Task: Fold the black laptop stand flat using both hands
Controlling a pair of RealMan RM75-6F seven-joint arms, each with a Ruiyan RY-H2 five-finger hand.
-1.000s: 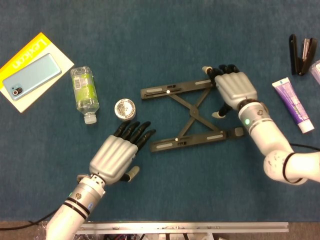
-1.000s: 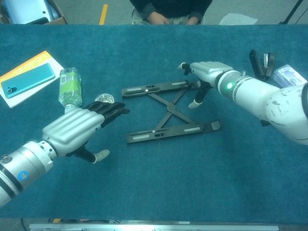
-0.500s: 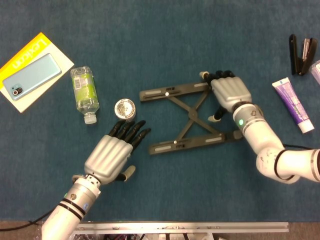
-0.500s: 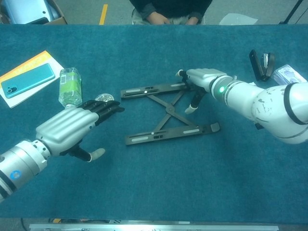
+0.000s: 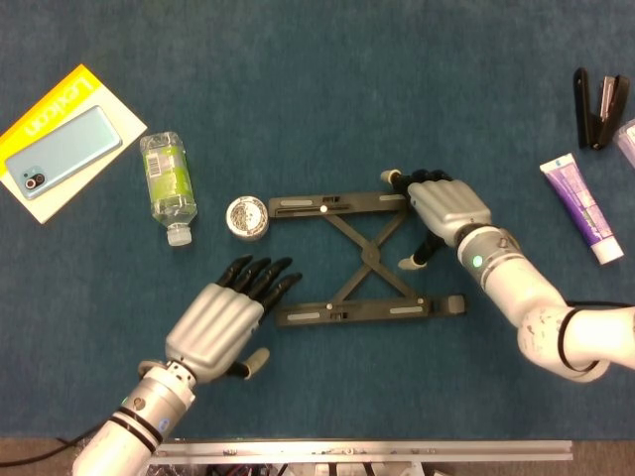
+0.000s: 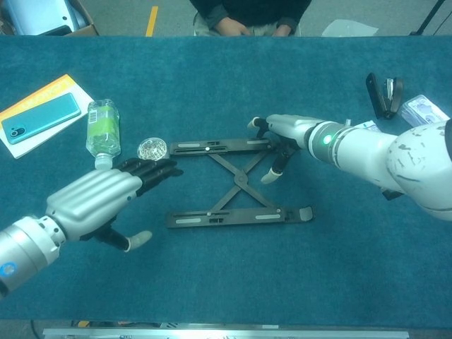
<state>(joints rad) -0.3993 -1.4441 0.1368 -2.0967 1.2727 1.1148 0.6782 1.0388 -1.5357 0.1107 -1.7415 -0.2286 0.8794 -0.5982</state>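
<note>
On the blue cloth-covered table (image 5: pixel 327 89) the black laptop stand (image 5: pixel 362 260) lies near the middle, its two long bars roughly parallel and joined by crossed struts, not yet folded flat. Reaching in from the right edge, the right hand (image 5: pixel 446 206) lies palm down over the right end of the far bar, dark fingertips hooked at the bar's end and the thumb pointing down toward the struts; whether it truly grips the bar or only rests on it I cannot tell. Coming up from the lower left, the left hand (image 5: pixel 220 319) holds nothing, its fingers stretched out side by side, their tips just beside the left end of the near bar.

From the chest camera a seated person (image 6: pixel 251 15) shows beyond the far table edge, which the overhead camera does not show.

Left of the stand sit a small round tin (image 5: pixel 246 216), a plastic bottle (image 5: pixel 168 184) on its side, and a teal phone (image 5: pixel 63 150) on a yellow booklet (image 5: pixel 40 117). At the right lie a stapler (image 5: pixel 598 107) and a purple tube (image 5: pixel 581 208)
</note>
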